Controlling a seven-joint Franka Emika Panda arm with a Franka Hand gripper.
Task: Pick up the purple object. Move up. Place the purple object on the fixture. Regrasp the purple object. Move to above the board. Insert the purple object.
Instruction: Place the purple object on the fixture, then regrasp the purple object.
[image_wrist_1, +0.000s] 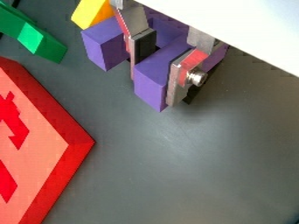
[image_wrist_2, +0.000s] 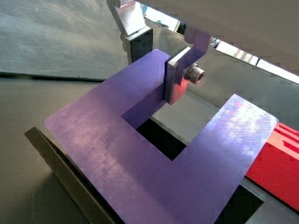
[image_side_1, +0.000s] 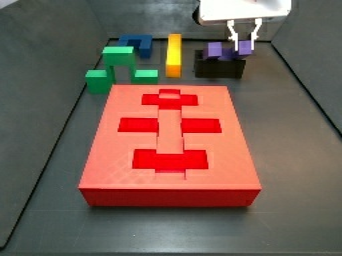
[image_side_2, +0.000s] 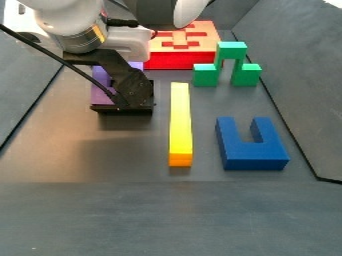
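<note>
Dark grey matting covers the surface (image_side_1: 287, 170), and nearest us in a side view lies the board (image_side_1: 170, 190), a thick red slab with brighter recessed cutouts shaped as a stem with crossbars, all of them vacant. Behind it, toward the far edge, we see a green block (image_side_1: 104, 76), a blue block (image_side_1: 131, 46) and a long yellow bar (image_side_1: 174, 54) lying side by side, none touched. At the far right corner stands the fixture (image_side_1: 218, 68), and the purple object (image_side_1: 215, 49) rests on it with its prongs raised, leaning against the fixture's slanted face so that the holder carries it while our grip is reset. Our gripper (image_side_1: 245, 42) hangs directly over it; in a wrist view the silver fingers (image_wrist_1: 179, 77) straddle one prong of the purple U, one plate in the slot and one outside. We judge that they are pressed onto that prong, though contact on the inner pad is partly hidden. That would suit the regrasp step, giving a hold that leaves the block oriented for lowering into a board cutout.
</note>
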